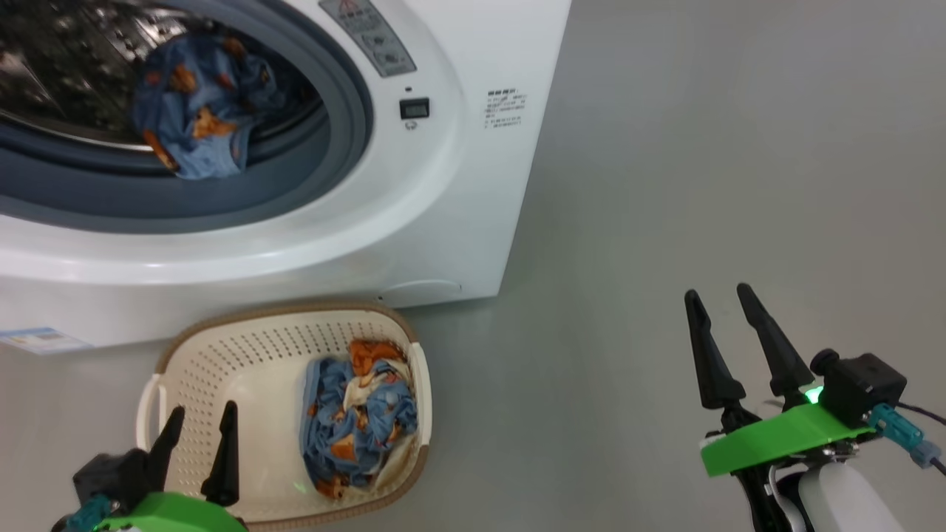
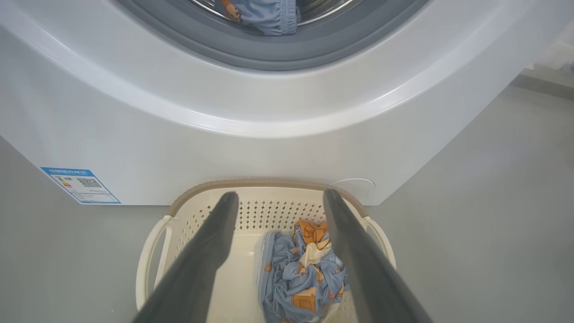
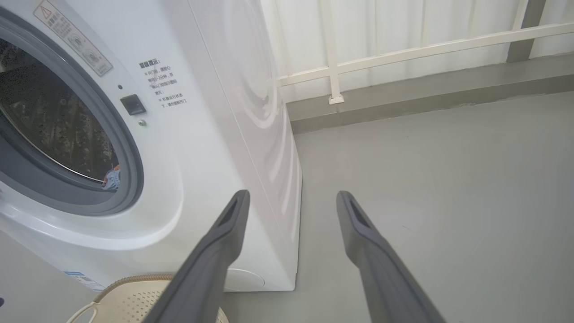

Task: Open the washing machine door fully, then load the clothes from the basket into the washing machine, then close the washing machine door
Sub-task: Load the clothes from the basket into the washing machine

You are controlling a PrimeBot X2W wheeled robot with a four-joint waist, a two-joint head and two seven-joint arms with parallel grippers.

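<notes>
The white washing machine stands with its round mouth uncovered; its door is out of view. One piece of the blue printed clothes lies inside the drum, hanging over the grey gasket. More of the clothes are bunched in the right half of the cream basket on the floor in front of the machine. My left gripper hovers open over the basket's near left part, nothing between its fingers; the left wrist view has it above the heap of clothes in the basket. Over bare floor to the right, my right gripper is open and empty.
A blue label sticker marks the machine's lower left front. Grey floor stretches to the right of the machine. In the right wrist view a white railing and a low kerb run behind the machine.
</notes>
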